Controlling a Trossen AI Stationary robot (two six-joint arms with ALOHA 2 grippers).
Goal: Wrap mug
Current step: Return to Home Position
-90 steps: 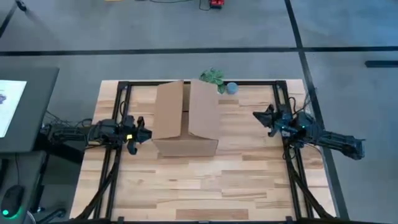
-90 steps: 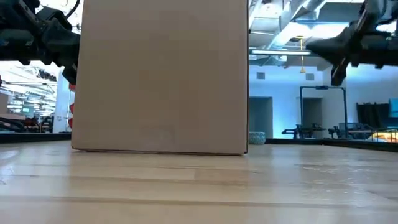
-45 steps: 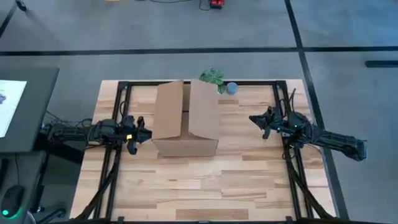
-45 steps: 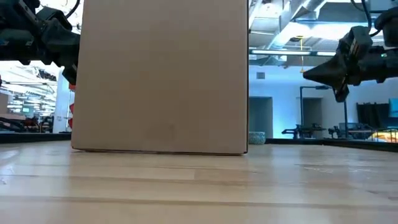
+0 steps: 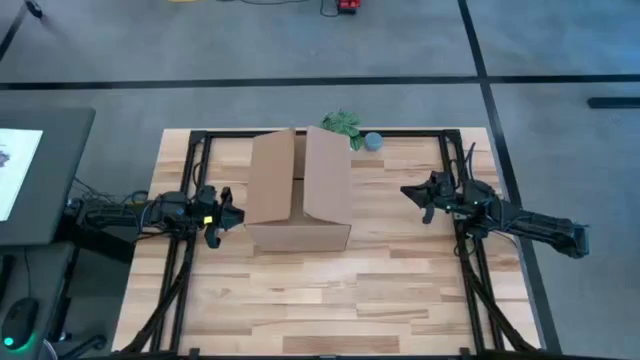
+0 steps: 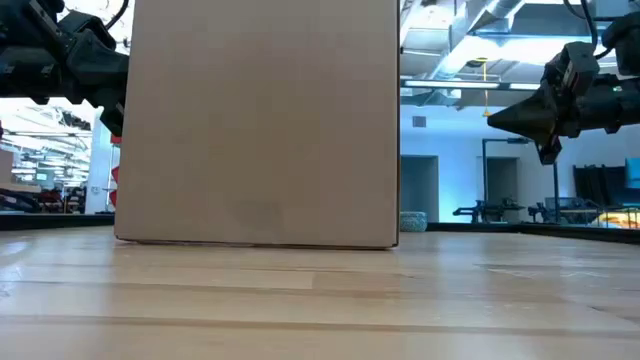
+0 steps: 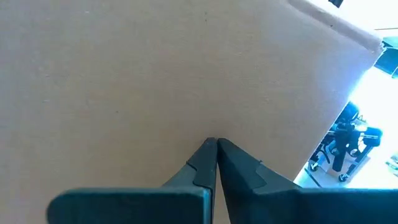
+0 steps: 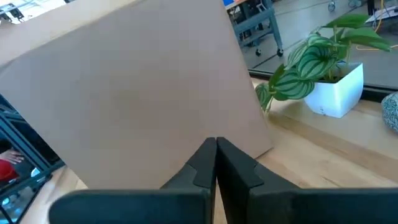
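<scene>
While both arms hang over the wooden tabletop (image 5: 330, 300), a plain cardboard box (image 5: 298, 195) stands a little left of centre, toward the far edge. Its two top flaps stand partly open, leaning toward each other, with a gap between them. The mug shows in no view; going by the task, it is probably inside the box (nothing shows this directly).

The left claw (image 5: 230, 214) hovers just beside the box's left wall, its two fingers pressed together with nothing between them. Its own camera sees little but brown cardboard, and whether the tip touches the wall cannot be told. The right claw (image 5: 412, 193) hangs well apart from the box on the right side, pointing toward it, likewise clenched and empty. At the far edge of the tabletop, near the box's far right corner, sit a leafy plant (image 5: 342, 123) in a white pot and, just beside it, a small blue-grey round thing (image 5: 373, 141).

From this layout, the packing looks finished and the step in hand is the retreat to each arm's rest pose. The left arm calls for the most care, being so close to the cardboard: it would best pull straight away from the wall toward its own side before folding back, so it neither nudges the box nor catches a flap. The right arm has open room and need only fold back toward its base. Nothing needs gripping, so neither claw has to open.
</scene>
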